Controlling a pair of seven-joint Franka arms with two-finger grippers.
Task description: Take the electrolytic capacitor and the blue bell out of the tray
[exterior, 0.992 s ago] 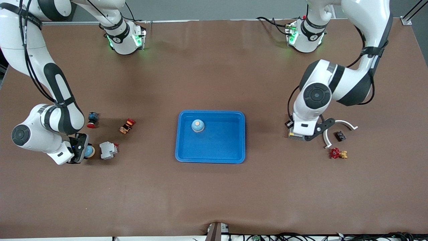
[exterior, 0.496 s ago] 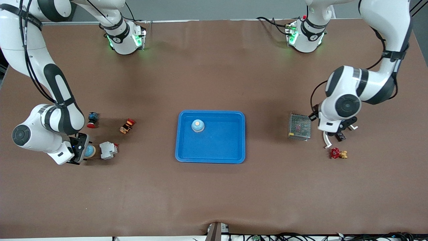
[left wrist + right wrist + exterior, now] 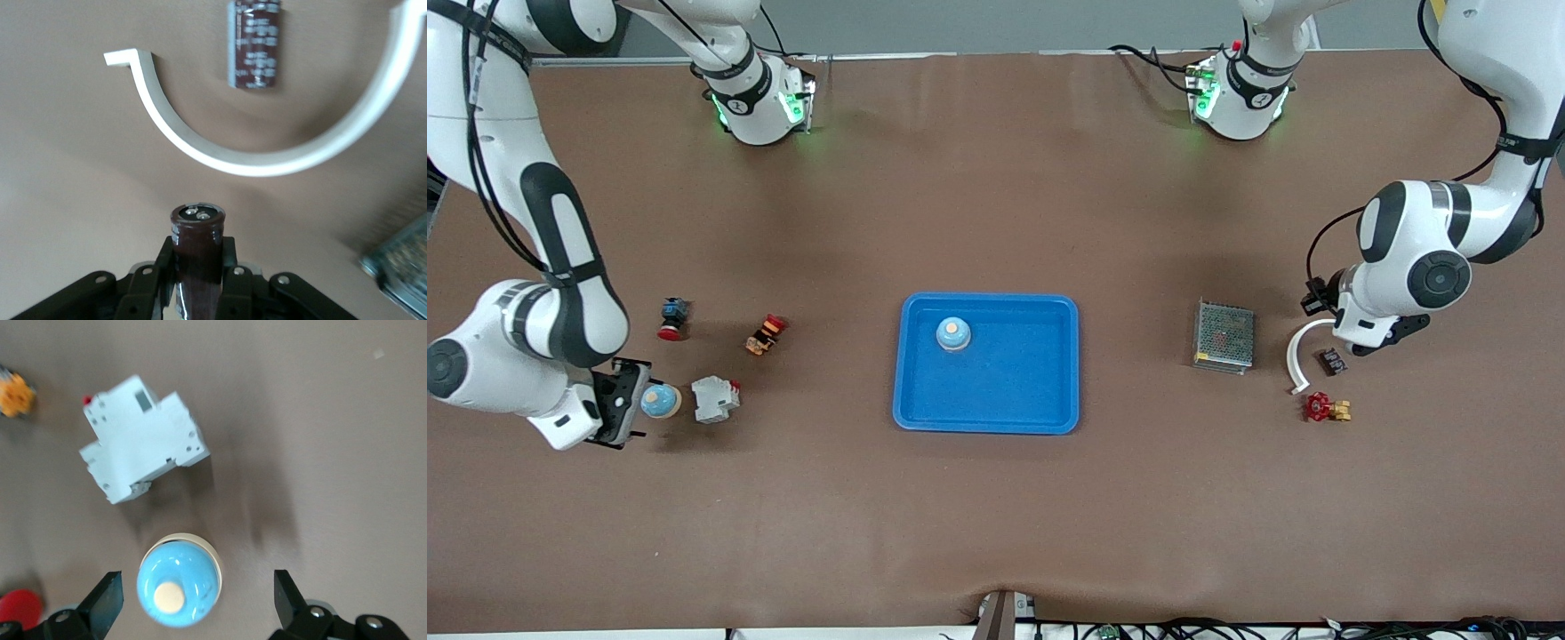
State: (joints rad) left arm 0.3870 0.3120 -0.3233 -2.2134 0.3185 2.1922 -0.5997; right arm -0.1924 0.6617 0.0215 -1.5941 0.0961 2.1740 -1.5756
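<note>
Jaws of the left gripper [image 3: 198,280] clench a brown capacitor [image 3: 197,250] above the table [image 3: 996,516]; the right gripper [image 3: 193,603] hangs spread beside a blue bell [image 3: 177,588].

Left gripper [image 3: 198,293] is clamped tight around a capacitor [image 3: 197,250], up in the air. Right gripper [image 3: 197,597] hangs low with its fingers [image 3: 107,600] spread wide.

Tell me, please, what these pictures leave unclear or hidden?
- Left gripper: hidden under its own arm in the front view.
- Print on the lying capacitor: blurred, and its top is cut off by the left wrist view's edge.
- Red button: cut off by the right wrist view's edge.
</note>
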